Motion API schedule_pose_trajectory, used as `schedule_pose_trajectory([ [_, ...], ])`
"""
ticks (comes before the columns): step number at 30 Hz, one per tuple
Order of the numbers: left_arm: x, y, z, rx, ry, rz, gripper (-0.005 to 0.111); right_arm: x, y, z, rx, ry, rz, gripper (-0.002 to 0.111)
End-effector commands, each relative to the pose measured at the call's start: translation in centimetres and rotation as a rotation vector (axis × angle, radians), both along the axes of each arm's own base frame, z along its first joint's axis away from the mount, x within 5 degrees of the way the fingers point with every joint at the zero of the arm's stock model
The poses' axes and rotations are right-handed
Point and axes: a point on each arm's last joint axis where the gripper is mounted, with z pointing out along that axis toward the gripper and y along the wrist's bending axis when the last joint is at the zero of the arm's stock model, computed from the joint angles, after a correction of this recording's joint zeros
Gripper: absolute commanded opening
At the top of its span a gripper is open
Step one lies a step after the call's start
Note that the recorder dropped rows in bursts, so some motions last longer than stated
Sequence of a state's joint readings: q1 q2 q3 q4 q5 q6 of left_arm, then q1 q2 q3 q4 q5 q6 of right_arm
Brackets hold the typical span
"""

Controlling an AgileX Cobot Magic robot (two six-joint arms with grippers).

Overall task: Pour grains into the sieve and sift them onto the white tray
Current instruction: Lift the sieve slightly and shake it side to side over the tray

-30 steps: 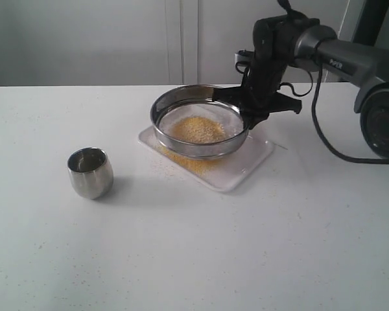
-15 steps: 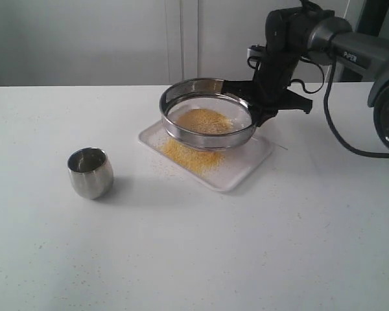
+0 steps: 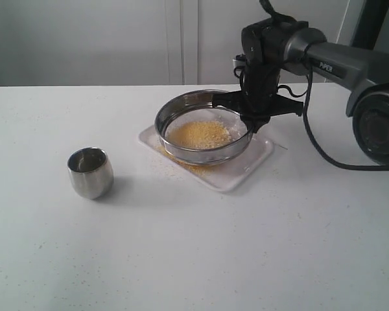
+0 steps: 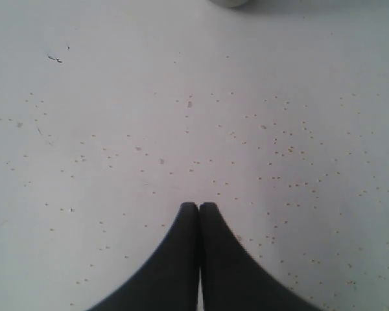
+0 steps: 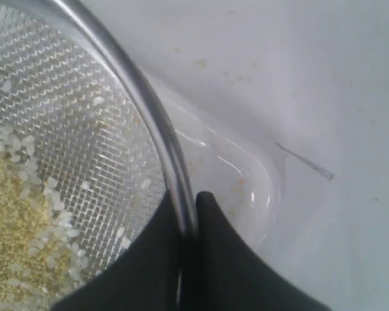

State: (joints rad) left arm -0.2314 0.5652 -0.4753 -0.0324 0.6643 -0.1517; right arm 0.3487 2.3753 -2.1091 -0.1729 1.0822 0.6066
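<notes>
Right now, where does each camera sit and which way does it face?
Exterior view: off the arms, looking down across the table at steel cup, sieve holding grains, white tray; right arm shows.
Left wrist view: on left arm, facing table dotted with grains; shut left gripper shows.
Right wrist view: on right arm, close on sieve rim clamped by right gripper.
Exterior and right wrist share sieve, tray.

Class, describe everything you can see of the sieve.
The sieve is a wide, shallow, round ring of shiny steel with a fine mesh bottom. It is roughly level over the white tray and holds a heap of yellow-tan grains. The right gripper pinches its rim on one side.
</notes>
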Motion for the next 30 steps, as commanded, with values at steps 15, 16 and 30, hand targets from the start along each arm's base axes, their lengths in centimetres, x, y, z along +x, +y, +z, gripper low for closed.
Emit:
schedule_pose_trajectory([
  [15,-0.2,0.0,-0.2,-0.004,0.013,-0.002,0.0,0.2,-2.3,-0.1,0.092,0.054,-0.074,0.0],
  [16,-0.2,0.0,-0.2,-0.004,0.013,-0.002,0.0,0.2,-2.1,-0.1,0.111,0.056,-0.075,0.0],
  [30,-0.2,0.0,-0.2,-0.004,0.013,-0.002,0.0,-0.3,-4.3,1.6,0.07,0.008,-0.05,0.0],
])
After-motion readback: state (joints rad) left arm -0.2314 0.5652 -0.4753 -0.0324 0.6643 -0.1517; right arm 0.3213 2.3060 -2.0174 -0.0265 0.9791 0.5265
